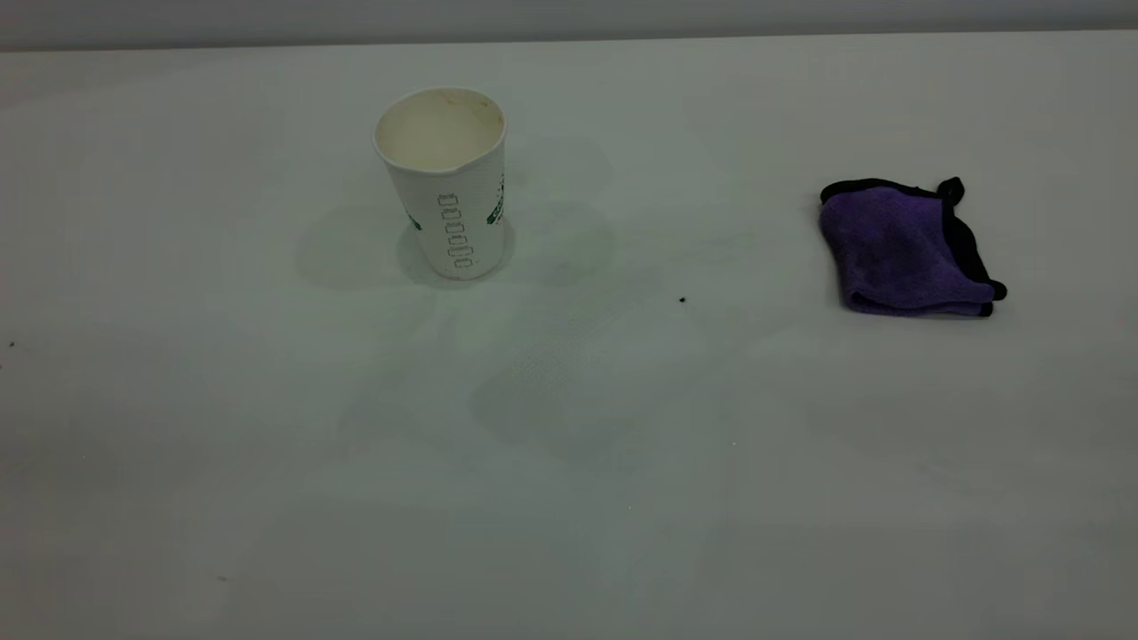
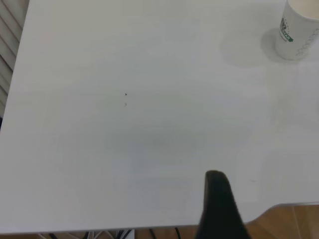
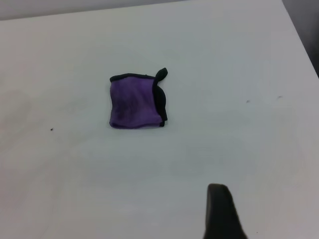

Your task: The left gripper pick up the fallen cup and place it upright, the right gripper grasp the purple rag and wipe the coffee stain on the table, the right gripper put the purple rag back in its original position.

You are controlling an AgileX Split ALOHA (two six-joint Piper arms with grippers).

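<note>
The white paper cup [image 1: 447,187] stands upright on the table [image 1: 569,498] at the back left, its cream inside showing; in the left wrist view the cup [image 2: 298,30] sits far off from my left gripper [image 2: 217,199], which hangs over the table's near edge. The folded purple rag [image 1: 907,251] with black edging lies flat at the right, untouched. My right gripper [image 3: 219,209] hovers well back from the rag [image 3: 135,101], holding nothing. No coffee stain shows on the table. Neither gripper appears in the exterior view.
A tiny dark speck [image 1: 682,300] lies between cup and rag. The table's edge and a wooden floor [image 2: 294,221] show by the left gripper. The table's side edge [image 3: 299,30] runs beyond the rag.
</note>
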